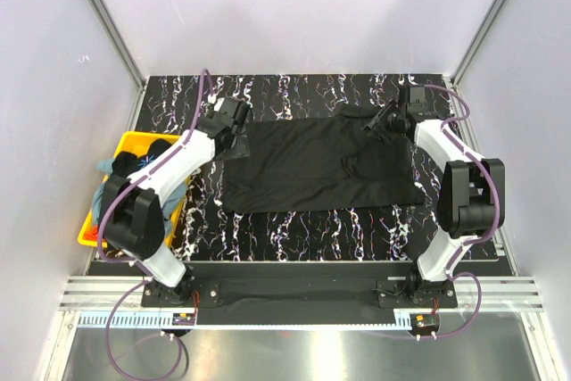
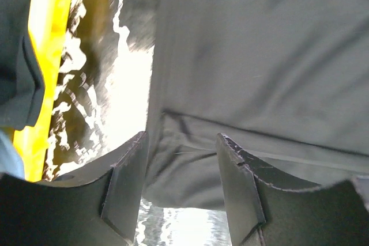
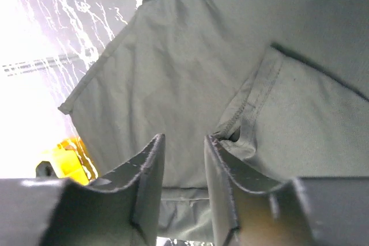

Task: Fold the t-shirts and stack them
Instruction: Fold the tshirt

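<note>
Top external: a marbled black table (image 1: 294, 220) with one black t-shirt (image 1: 312, 167) spread flat across the middle, roughly rectangular, with a wrinkle right of centre. The yellow bin (image 1: 86, 236) sits at the table's left edge with more shirts (image 1: 107, 169) heaped in it. By my read, nothing is folded or stacked yet. Your left gripper (image 1: 234, 122) is at the shirt's far left corner. Your right gripper (image 1: 390, 120) is at the far right corner, where the cloth looks bunched.

Left wrist view: fingers well apart, the shirt's hem (image 2: 230, 128) lying across the gap, not pinched. Right wrist view: fingers apart too, with a narrower gap. A stitched sleeve seam (image 3: 248, 108) lies just beside one finger, and nothing looks clamped.

Risks:
- Black cloth on a dark table makes edges hard to read from above, so you may close on a single layer or miss the corner, and the fold goes skewed.
- Lift the two sides unevenly and the shirt drags toward one arm.
- The bunched sleeve could get folded in as a lump.
- Your left arm runs close by the bin — a wide swing might snag what's in it.

The overhead view gives you the whole outline and both arms but hides the jaw gaps. Only the wrist views show hem, seam and gap.
</note>
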